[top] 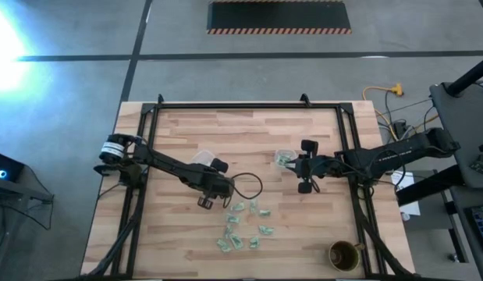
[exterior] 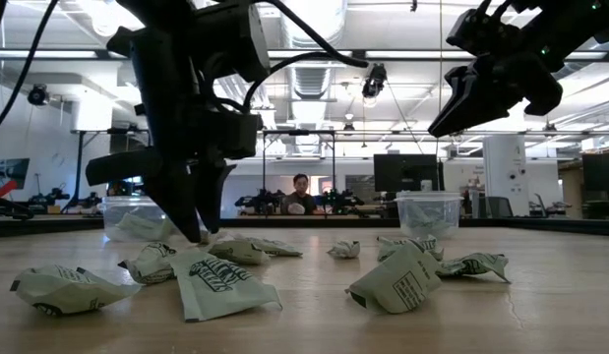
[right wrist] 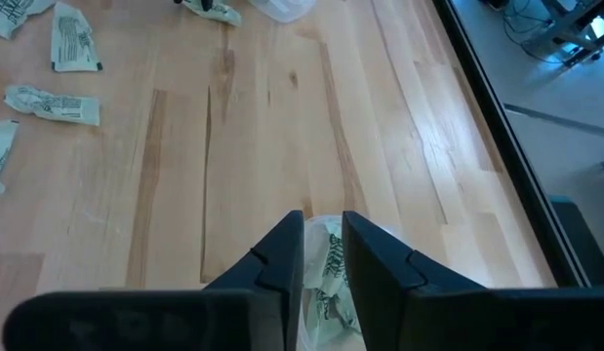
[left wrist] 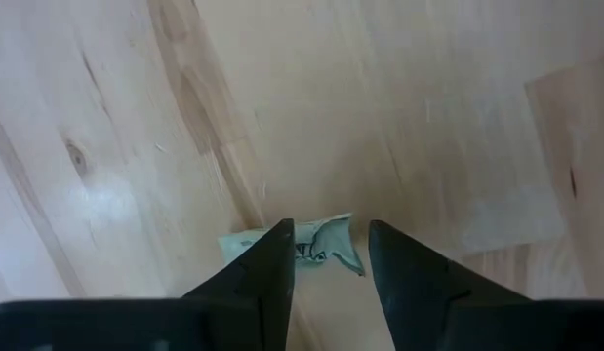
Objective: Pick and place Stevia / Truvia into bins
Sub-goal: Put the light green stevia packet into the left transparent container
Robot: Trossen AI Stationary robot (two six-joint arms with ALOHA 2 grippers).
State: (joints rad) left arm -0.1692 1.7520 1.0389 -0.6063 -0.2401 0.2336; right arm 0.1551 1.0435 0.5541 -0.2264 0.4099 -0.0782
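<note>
- Between the fingers of the left gripper (left wrist: 329,283), which stand apart, a crumpled green-and-white packet (left wrist: 311,246) lies flat on the wooden table (left wrist: 399,107); the fingertips straddle it without pinching it.
- Beside that gripper, on the side away from its arm, the loose Stevia / Truvia packets (top: 243,225) are scattered over the table's near half (about a dozen can be made out from above).
- Just behind the left gripper (top: 214,195), toward its own arm, sits one clear bin (top: 200,158).
- Over the other clear bin (top: 285,158), the right gripper (top: 305,167) hangs raised off the table, fingers only narrowly parted.
- Directly below the right gripper's tips (right wrist: 323,255), green-and-white packets (right wrist: 331,283) show in the narrow gap; whether one is actually pinched cannot be told.
- Well off to the side of the right arm, near the table's corner, stands a round brown cup (top: 344,254).
</note>
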